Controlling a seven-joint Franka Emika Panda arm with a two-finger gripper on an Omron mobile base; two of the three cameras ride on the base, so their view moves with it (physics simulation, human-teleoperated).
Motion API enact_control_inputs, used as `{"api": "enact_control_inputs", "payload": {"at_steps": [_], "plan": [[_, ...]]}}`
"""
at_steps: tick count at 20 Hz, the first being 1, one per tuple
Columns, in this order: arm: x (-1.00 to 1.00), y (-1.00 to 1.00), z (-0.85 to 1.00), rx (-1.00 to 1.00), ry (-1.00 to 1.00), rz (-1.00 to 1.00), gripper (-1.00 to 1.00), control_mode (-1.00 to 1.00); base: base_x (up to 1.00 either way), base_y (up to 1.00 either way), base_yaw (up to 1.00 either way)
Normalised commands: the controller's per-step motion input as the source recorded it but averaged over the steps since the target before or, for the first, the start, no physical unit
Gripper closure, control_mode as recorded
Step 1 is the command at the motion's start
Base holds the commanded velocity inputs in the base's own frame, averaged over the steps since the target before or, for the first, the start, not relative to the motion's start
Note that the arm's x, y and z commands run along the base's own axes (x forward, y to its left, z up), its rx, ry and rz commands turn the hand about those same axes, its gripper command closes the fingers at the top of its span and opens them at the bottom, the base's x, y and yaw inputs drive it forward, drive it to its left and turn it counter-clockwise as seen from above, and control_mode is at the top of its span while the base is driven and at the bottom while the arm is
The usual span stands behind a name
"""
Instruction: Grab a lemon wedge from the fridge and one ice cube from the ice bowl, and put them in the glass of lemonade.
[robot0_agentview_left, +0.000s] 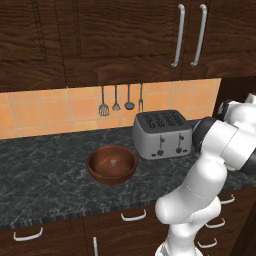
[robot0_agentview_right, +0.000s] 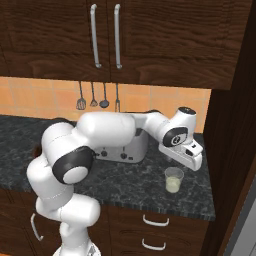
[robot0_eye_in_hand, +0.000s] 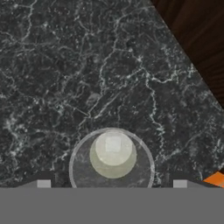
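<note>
1. The step in hand looks like a drop into the glass of lemonade (robot0_agentview_right: 173, 179): the gripper (robot0_eye_in_hand: 111, 183) hangs straight above the glass, which stands on the dark marble counter (robot0_agentview_right: 130, 180) just right of the toaster (robot0_agentview_right: 131, 147), near the counter's end.
2. In the hand view the finger tips (robot0_eye_in_hand: 43, 183) stand wide apart, one on either side of the glass rim, with nothing between them; the jaws hold nothing.
3. Inside the glass, a small pale square, probably the ice cube (robot0_eye_in_hand: 113, 144), floats on the yellowish-white liquid, below the fingers and apart from them. I cannot make out a lemon wedge in there.
4. To do this step well, the hand should stay centred over the rim, so that anything let go falls inside and not on the counter.
5. Any pull-away is best made straight up; a sideways swing while low could knock the light tumbler over.
6. The ice bowl (robot0_agentview_left: 112, 163) sits on the counter left of the toaster, well apart from the glass, with a faint pale speck on its floor.
7. The task seems close to done, if the wedge is already in the drink.
</note>
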Motion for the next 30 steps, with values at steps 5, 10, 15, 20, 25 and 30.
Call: {"api": "enact_control_inputs", "payload": {"at_steps": [5,10,15,20,25,30], "plan": [[-0.25,0.0,0.08,0.04,-0.11,0.0,-1.0,-1.0,0.0,0.0,0.0],[-0.23,0.0,0.05,0.04,-0.1,0.0,-1.0,-1.0,0.0,0.0,0.0],[-0.26,0.0,0.06,0.02,-0.07,0.0,-1.0,-1.0,0.0,0.0,0.0],[-0.36,0.28,0.22,0.0,-0.04,0.04,-1.0,-1.0,0.0,0.0,0.0],[-0.35,0.95,0.1,-0.17,-0.06,0.02,-1.0,-1.0,0.0,0.0,0.0],[-0.15,1.0,-0.07,-0.11,-0.11,0.01,-1.0,-1.0,0.0,0.0,0.0]]}}
